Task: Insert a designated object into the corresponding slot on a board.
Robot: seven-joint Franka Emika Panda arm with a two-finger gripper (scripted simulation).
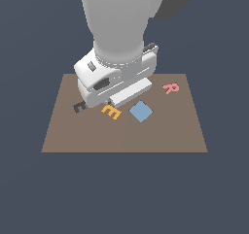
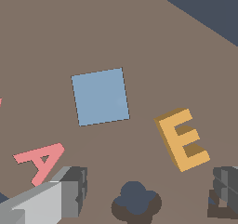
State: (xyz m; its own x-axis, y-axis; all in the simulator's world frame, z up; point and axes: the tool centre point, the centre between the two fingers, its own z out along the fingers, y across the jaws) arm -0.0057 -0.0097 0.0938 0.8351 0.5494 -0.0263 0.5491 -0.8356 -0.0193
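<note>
The designated object, an orange-yellow E block [image 1: 111,112] [image 2: 183,139], lies flat on the brown board [image 1: 165,136] [image 2: 56,32]. My gripper [image 1: 97,101] [image 2: 148,188] hangs just over the board, open, with nothing between its fingers [image 2: 69,193]. In the wrist view the E sits off the line between the fingertips, nearer the right finger. The slot, a dark E-shaped recess [image 1: 79,107] [image 2: 222,208], shows only in part, hidden by the hand in the exterior view and by a finger in the wrist view.
A blue diamond tile [image 1: 141,111] [image 2: 100,96] lies beside the E toward the exterior view's right. A pink R [image 1: 170,88] sits farther back right. A pink A [image 2: 41,161] and a dark blob-shaped hole [image 2: 136,203] lie under the hand.
</note>
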